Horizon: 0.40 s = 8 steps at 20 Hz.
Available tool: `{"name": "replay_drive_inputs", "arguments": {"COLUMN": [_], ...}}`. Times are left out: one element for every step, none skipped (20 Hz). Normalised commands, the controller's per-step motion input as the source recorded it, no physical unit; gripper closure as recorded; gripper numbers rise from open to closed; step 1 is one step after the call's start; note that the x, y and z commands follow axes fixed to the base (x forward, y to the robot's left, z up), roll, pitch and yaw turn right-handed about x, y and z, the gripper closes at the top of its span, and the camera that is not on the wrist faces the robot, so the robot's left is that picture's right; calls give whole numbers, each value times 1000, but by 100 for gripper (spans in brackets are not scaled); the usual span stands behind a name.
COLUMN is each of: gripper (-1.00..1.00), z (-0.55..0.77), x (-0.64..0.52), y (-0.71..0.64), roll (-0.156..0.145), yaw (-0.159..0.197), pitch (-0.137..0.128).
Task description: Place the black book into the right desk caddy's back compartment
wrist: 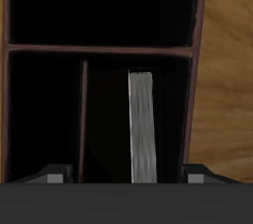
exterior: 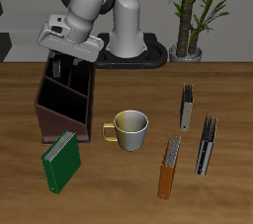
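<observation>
Maroon-brown right desk caddy [exterior: 61, 110] near a back corner of the table [exterior: 119, 193], with the gripper [exterior: 69, 67] directly over its taller end. Jaws spread wide, clamping nothing. Seen from the wrist: black book [wrist: 143, 124] standing on edge below and between the fingers [wrist: 51, 177], touching neither, pale page edge up, long axis parallel to the caddy's long walls and square to the divider. Appears to sit inside the back compartment [wrist: 107, 119], so likely only a straight lift clear remains. Green book [exterior: 61, 161] leaning at the caddy's front end; mug [exterior: 128, 129] mid-table; three more books toward the opposite edge.
</observation>
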Motion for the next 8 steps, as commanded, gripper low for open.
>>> {"name": "replay_drive_inputs", "arguments": {"gripper": [-100, -100, -100, -100, -100, -100, -100, -100], "z": [35, 99, 20, 29, 0, 126, 49, 61], "x": [20, -6, -48, 16, 0, 0, 8, 51], "y": [8, 38, 6, 11, 0, 76, -2, 5], "roll": [1, 0, 10, 1, 0, 3, -5, -9], "yaw": [-4, 1, 19, -4, 0, 6, 12, -1], "pitch": [5, -9, -24, -1, 0, -19, -9, -7]}}
